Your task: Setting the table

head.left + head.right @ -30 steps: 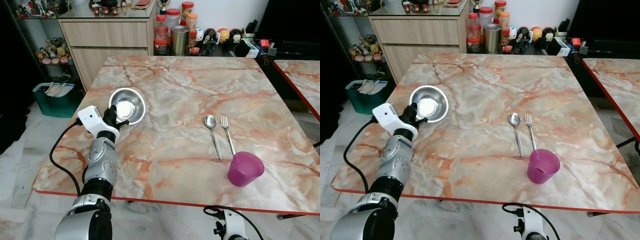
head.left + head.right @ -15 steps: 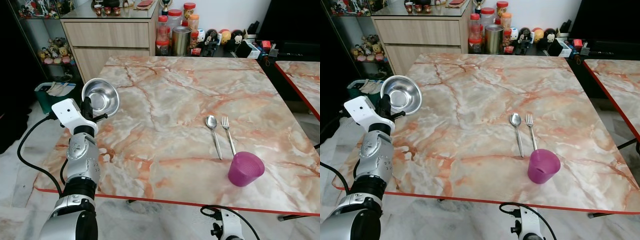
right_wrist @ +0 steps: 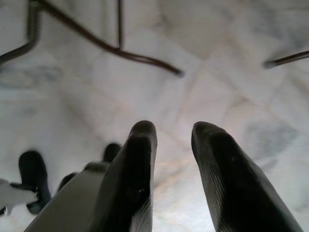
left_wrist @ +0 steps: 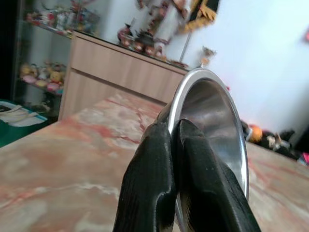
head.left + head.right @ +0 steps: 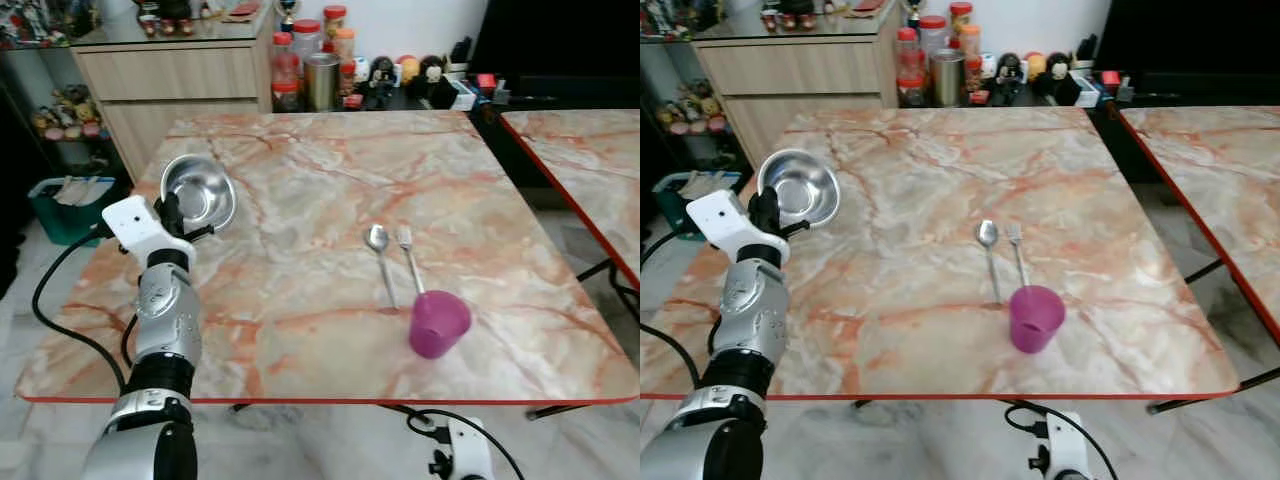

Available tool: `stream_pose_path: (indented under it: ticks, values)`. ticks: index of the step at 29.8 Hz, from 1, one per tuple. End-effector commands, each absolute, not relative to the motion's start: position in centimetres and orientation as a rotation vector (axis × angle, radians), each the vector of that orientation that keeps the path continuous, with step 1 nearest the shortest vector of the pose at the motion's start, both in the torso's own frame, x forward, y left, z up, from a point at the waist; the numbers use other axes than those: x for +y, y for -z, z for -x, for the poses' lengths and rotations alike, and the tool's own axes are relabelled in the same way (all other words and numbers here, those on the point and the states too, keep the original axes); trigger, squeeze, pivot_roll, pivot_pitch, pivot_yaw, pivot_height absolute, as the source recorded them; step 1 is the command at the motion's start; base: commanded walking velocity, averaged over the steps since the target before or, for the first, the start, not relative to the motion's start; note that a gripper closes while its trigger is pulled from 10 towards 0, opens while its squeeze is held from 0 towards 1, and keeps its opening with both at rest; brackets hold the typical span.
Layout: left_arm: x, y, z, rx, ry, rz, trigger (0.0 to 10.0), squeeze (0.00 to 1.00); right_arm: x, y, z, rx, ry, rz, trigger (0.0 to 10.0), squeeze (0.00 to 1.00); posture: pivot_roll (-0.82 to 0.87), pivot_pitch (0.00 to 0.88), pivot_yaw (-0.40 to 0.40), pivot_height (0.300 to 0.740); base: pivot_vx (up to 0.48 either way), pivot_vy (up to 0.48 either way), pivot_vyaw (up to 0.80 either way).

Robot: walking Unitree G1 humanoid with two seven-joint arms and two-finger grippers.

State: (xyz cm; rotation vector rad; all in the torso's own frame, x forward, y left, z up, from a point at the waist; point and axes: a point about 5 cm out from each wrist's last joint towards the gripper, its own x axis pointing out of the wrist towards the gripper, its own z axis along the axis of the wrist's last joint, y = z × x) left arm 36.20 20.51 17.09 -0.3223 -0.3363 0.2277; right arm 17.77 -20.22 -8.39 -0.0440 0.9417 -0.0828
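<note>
My left gripper (image 5: 172, 212) is shut on the rim of a steel bowl (image 5: 199, 192), which it holds tilted above the left part of the marble table (image 5: 300, 200). The left wrist view has both black fingers (image 4: 159, 183) pinching the bowl's rim (image 4: 212, 116). A spoon (image 5: 379, 256) and a fork (image 5: 408, 256) lie side by side right of the table's middle. A purple cup (image 5: 438, 323) stands just in front of them. My right gripper (image 3: 174, 145) hangs below the table over the floor, fingers slightly apart and holding nothing.
Jars and a metal tin (image 5: 322, 80) stand behind the table's far edge, beside a wooden cabinet (image 5: 170, 75). A second marble table (image 5: 590, 170) stands to the right. A green bin (image 5: 65, 200) sits on the floor at the left.
The bowl has come up off the table, tilted in my left gripper, and shifted left. The camera has also moved, so the whole scene sits further left.
</note>
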Motion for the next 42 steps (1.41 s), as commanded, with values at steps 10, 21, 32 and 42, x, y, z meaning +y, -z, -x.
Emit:
stream_pose_path:
  ticks: [10, 21, 32, 42]
  values:
    - [20.8, -19.0, -36.1, -0.413, -0.248, 0.335, 10.0, 0.0, -19.8, 8.4, -18.0, 0.94, 0.079, 0.027, 10.0, 0.0, -0.02, 0.0, -0.027, 0.74, 0.0, -0.385, 0.0]
    - [20.3, -21.0, -36.2, -0.474, -0.221, 0.324, 10.0, 0.0, -19.8, 8.4, -17.8, 0.94, 0.078, 0.024, 10.0, 0.0, -0.02, 0.0, -0.024, 0.74, 0.0, -0.392, 0.0]
    - [18.4, -23.6, -36.2, -0.557, -0.14, 0.332, 10.0, 0.0, -19.6, 8.5, -17.8, 0.938, 0.076, 0.018, 10.0, 0.0, -0.02, 0.0, -0.02, 0.74, 0.0, -0.395, 0.0]
    - [17.3, -22.8, -36.2, -0.518, -0.106, 0.331, 10.0, 0.0, -19.4, 8.5, -17.8, 0.938, 0.079, 0.011, 10.0, 0.0, -0.03, 0.0, -0.013, 0.74, 0.0, -0.395, 0.0]
